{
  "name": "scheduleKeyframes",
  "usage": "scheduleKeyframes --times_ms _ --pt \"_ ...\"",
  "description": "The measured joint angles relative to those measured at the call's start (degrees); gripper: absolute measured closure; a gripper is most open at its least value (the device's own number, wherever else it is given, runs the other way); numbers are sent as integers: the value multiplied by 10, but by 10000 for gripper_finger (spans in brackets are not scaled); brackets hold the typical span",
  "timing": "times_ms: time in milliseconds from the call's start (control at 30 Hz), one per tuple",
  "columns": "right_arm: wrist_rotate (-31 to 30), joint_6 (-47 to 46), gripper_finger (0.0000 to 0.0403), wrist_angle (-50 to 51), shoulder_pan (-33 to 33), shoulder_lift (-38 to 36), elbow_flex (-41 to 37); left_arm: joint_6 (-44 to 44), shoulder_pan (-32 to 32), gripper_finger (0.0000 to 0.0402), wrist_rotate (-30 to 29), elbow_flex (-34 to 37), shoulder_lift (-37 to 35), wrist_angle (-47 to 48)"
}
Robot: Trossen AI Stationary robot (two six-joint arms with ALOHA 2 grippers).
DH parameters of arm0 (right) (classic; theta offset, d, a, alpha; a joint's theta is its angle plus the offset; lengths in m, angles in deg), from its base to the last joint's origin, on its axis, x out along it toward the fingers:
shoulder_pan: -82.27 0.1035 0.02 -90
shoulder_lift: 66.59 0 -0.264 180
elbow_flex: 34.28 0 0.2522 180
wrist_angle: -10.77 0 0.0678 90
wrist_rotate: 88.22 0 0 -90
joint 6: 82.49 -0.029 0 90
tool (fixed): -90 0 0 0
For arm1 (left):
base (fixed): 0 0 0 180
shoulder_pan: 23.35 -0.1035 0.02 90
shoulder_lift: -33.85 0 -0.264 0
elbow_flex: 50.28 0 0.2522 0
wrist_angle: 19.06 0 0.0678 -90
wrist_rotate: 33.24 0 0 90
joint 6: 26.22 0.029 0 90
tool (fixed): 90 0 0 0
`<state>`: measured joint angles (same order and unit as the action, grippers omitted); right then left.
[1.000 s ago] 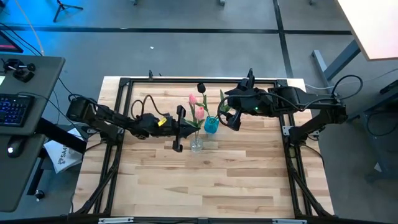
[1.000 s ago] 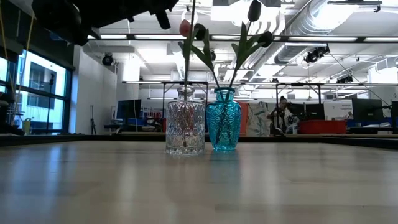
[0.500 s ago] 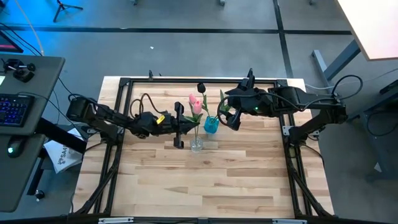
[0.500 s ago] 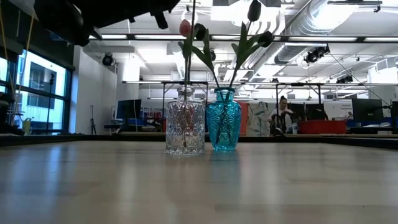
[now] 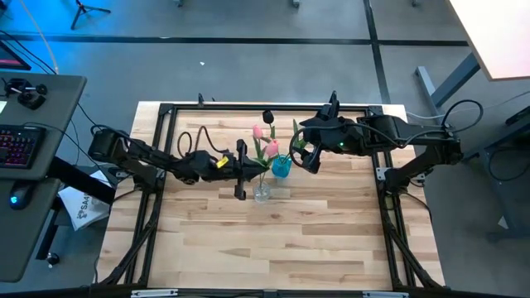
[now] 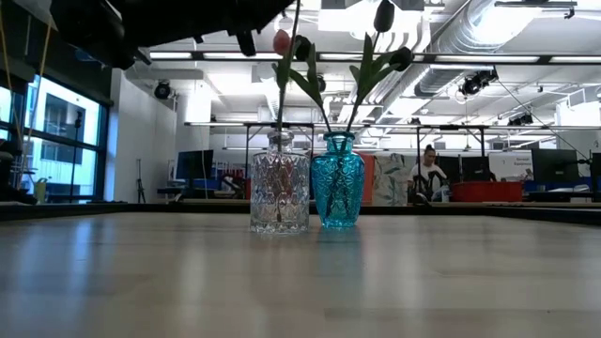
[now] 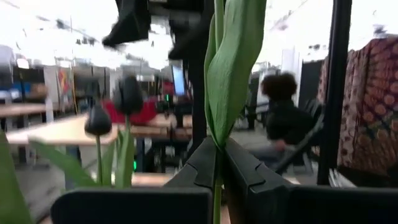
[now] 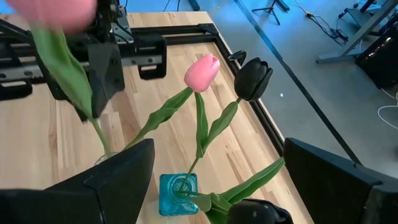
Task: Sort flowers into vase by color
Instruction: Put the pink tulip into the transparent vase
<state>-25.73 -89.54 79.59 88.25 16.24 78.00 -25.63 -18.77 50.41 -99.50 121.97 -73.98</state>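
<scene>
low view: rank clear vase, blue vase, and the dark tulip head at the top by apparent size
1. clear vase, widest, body and neck.
2. blue vase, about as tall but narrower; they stand side by side, so nearness hardly skews it.
3. dark tulip head, much the smallest.

Lighting and picture quality: bright indoor scene, uneven between views.
From above, my table (image 5: pixel 273 240) is evenly lit with soft shadows; blue glow on the far floor. Level view: ceiling lights glare, arms silhouetted. My left wrist view is blown out and blurred; a pink tulip (image 8: pixel 53 14) is unfocused in the right wrist view.
</scene>
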Motion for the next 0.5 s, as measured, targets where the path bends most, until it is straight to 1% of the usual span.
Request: scheduleKeyframes --times_ms 133,333,400,500 --pt "0 6 50 0 0 0 0 -18 0 401 0 0 1 48" --pt "-1 6 50 0 0 0 0 -79 0 394 -3 0 1 45" --pt "0 6 50 0 0 0 0 -84 0 389 -5 0 1 46" --pt "-1 6 50 0 0 0 0 -84 0 375 -26 0 0 63"
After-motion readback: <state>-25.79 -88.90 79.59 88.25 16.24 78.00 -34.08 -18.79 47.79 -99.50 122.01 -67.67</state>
